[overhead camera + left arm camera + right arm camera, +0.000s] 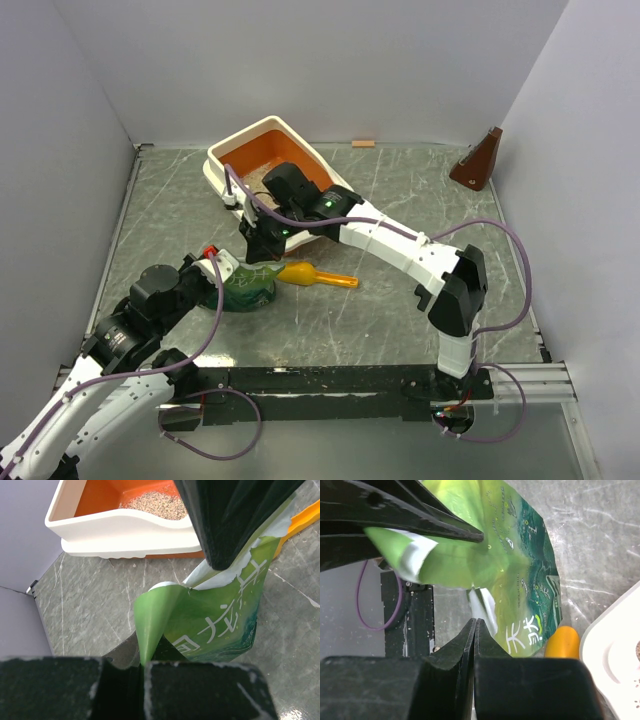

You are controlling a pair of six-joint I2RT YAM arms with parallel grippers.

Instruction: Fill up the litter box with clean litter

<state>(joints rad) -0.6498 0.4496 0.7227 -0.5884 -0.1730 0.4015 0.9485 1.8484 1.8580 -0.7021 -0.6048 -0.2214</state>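
Observation:
The litter box (232, 152), cream rim and orange walls, sits at the table's back; it also shows in the left wrist view (125, 530) and the right wrist view (615, 655). A thin patch of clean litter (156, 500) lies inside it. A crinkled green bag (248, 288) stands in front of the box. My left gripper (216, 270) is shut on the bag's left edge (150, 625). My right gripper (262, 246) is shut near the bag's torn top edge (520, 580), above the bag. In the left wrist view its black fingers (225, 525) are at the bag's top.
A yellow-orange scoop (318, 277) lies on the table just right of the bag, also in the right wrist view (562, 642). A brown wedge-shaped object (480, 160) stands at the back right. Grey walls enclose the table.

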